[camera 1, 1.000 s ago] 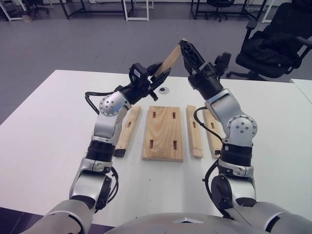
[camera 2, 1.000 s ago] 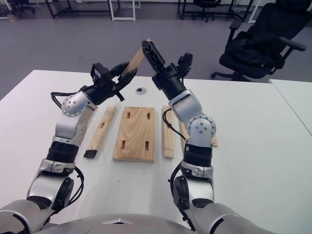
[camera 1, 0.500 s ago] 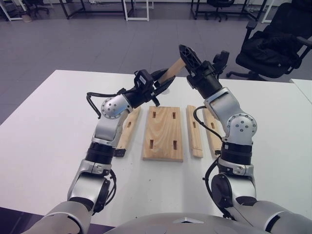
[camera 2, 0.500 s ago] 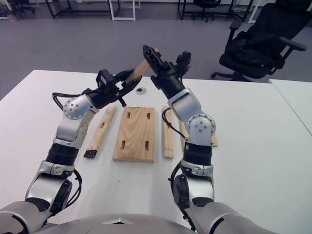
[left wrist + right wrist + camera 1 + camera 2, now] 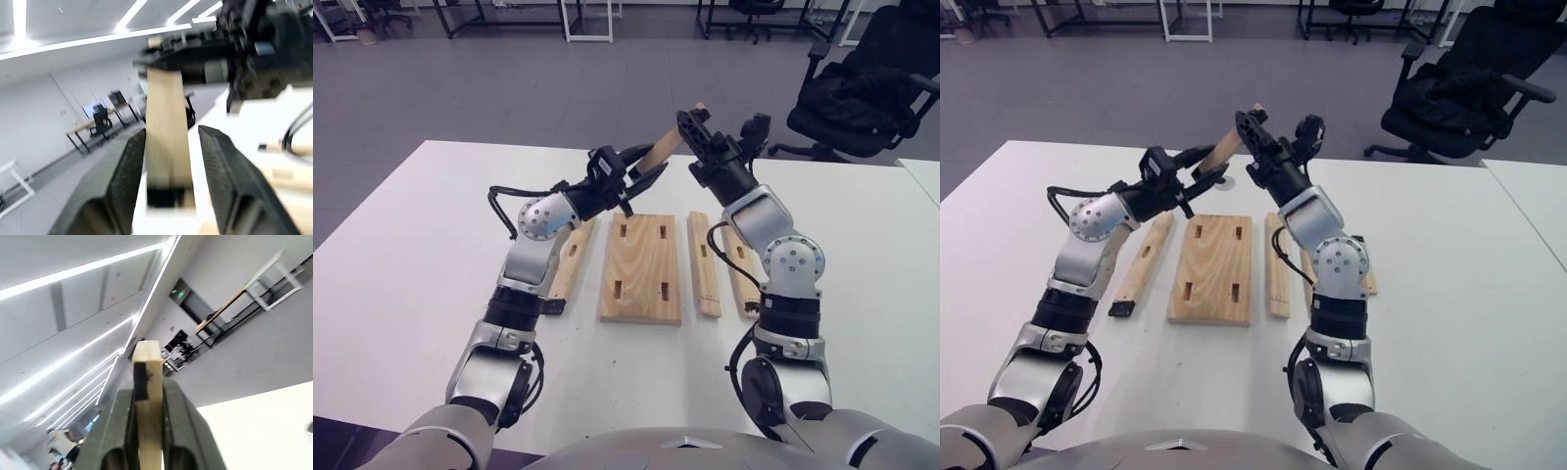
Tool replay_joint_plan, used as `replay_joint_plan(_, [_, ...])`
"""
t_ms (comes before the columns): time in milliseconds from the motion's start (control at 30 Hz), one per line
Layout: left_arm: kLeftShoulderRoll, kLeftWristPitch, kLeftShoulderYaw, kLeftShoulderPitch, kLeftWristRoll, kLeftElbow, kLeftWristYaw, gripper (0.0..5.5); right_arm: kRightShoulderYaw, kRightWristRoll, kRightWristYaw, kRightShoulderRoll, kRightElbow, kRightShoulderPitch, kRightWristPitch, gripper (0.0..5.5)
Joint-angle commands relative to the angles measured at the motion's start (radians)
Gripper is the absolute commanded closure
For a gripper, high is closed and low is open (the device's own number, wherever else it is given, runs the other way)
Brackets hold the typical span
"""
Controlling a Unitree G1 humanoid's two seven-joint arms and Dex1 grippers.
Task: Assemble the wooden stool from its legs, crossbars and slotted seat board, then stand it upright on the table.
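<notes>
**A:** While the right pincer point(image 5: 689, 123) is clamped on the upper end of a wooden piece point(image 5: 659, 150), held tilted in the air above the far part of the surface point(image 5: 411, 245), what is the left pincer point(image 5: 643, 164) doing?

**B:** Its jaws stand apart, one on each side of the piece's lower end. The left wrist view shows a gap on both sides. The slotted seat board point(image 5: 641, 266) lies flat below, slots up, with a leg point(image 5: 572, 257) just beside it on the left and another bar point(image 5: 704, 262) just beside it on the right.

**A:** The risk?

**B:** Probably the handover. If the right pincer lets go now that the left has opened, the piece would drop onto the board. An off-centre squeeze could twist it.
</notes>
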Motion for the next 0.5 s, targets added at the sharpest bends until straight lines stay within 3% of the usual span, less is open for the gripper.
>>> replay_joint_plan(33, [0.025, 0.023, 0.060, 0.098, 0.022, 0.037, 0.081, 2.93, -0.030, -0.188, -0.007, -0.062, -0.035, 0.258, -0.121, 5.09])
replay_joint_plan(200, [-0.004, 0.033, 0.104, 0.167, 0.035, 0.031, 0.199, 2.74, -0.028, -0.200, 0.009, 0.009, -0.034, 0.354, -0.176, 5.09])
replay_joint_plan(500, [-0.023, 0.032, 0.084, 0.177, 0.035, 0.037, 0.199, 2.74, -0.009, -0.286, 0.025, 0.047, 0.038, 0.372, -0.263, 5.09])
